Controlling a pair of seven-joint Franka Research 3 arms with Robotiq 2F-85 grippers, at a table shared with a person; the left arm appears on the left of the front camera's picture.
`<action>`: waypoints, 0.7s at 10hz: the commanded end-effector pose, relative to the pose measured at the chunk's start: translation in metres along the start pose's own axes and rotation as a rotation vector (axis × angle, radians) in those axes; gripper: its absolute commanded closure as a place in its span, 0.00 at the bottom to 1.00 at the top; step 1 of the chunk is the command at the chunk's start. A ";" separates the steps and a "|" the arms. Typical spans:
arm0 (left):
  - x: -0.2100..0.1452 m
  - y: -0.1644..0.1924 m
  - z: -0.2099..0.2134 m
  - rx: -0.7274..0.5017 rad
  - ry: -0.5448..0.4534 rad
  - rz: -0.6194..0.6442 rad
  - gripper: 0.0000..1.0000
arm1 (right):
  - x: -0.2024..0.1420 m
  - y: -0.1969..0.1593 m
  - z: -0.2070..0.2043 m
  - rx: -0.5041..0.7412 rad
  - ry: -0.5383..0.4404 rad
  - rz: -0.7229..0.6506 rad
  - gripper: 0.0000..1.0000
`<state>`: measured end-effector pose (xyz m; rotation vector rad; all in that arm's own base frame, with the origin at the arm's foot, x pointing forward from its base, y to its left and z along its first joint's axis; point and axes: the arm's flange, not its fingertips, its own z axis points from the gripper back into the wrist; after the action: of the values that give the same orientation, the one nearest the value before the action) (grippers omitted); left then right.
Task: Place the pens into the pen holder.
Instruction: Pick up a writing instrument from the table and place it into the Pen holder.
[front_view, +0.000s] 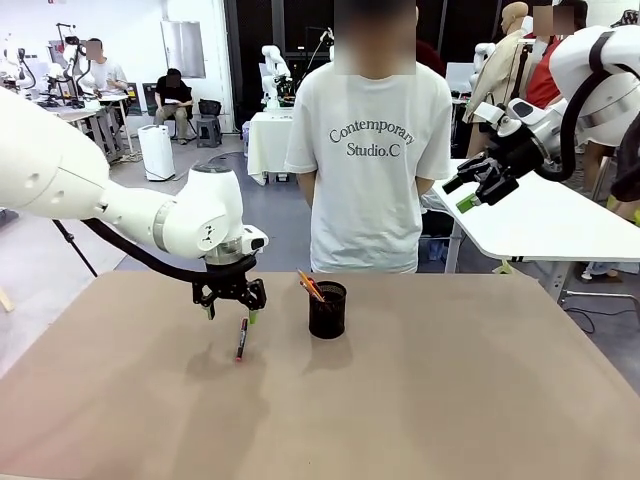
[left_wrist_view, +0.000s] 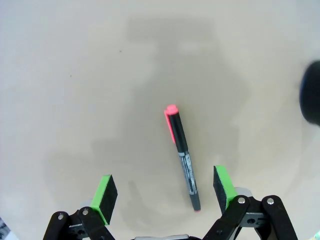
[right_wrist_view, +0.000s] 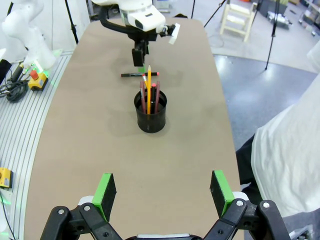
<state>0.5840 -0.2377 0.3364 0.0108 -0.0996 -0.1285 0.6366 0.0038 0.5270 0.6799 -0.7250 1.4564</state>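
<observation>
While the person (front_view: 373, 150) stands at the far edge of the table, the white T-shirt reads "Contemporary Studio.C" across the chest in dark script. Print on the barrel of the loose pen (left_wrist_view: 182, 156) is too small to read.

Left gripper (front_view: 231, 302): released, jaws spread wide, nothing between the green pads (left_wrist_view: 105, 192). It hangs just above the loose pen, which lies flat on the table (front_view: 450, 400) near the left of the pen holder (front_view: 327, 310), apart from it. In the left wrist view the pen shows a pink-red cap and a dark barrel, lying between the 2 fingers without touching either.

Right gripper (front_view: 478, 191): released, jaws wide, holding nothing, raised well above and to the right of the table.

Pen holder: black mesh cup, upright near the table's middle. In the right wrist view it holds 1 yellow pencil (right_wrist_view: 148, 87) and 2 dark red pens (right_wrist_view: 156, 96), standing on end.

Surface: plain tan tabletop, matte, with soft shadows under the left arm. Room: grey floor, white tables behind, other people seated at the far left.
</observation>
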 end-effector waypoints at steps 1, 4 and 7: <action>0.011 -0.007 -0.010 0.042 -0.015 0.031 0.00 | 0.001 0.002 0.000 0.006 -0.001 0.006 0.00; 0.018 -0.014 -0.020 0.062 0.004 0.071 0.00 | 0.001 0.002 0.000 0.006 -0.001 0.006 0.00; 0.019 -0.017 -0.029 0.064 0.019 0.083 0.00 | 0.001 0.002 0.000 0.006 -0.001 0.006 0.00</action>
<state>0.5996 -0.2543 0.3091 0.0429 -0.0776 -0.0646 0.6367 0.0038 0.5270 0.6799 -0.7249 1.4564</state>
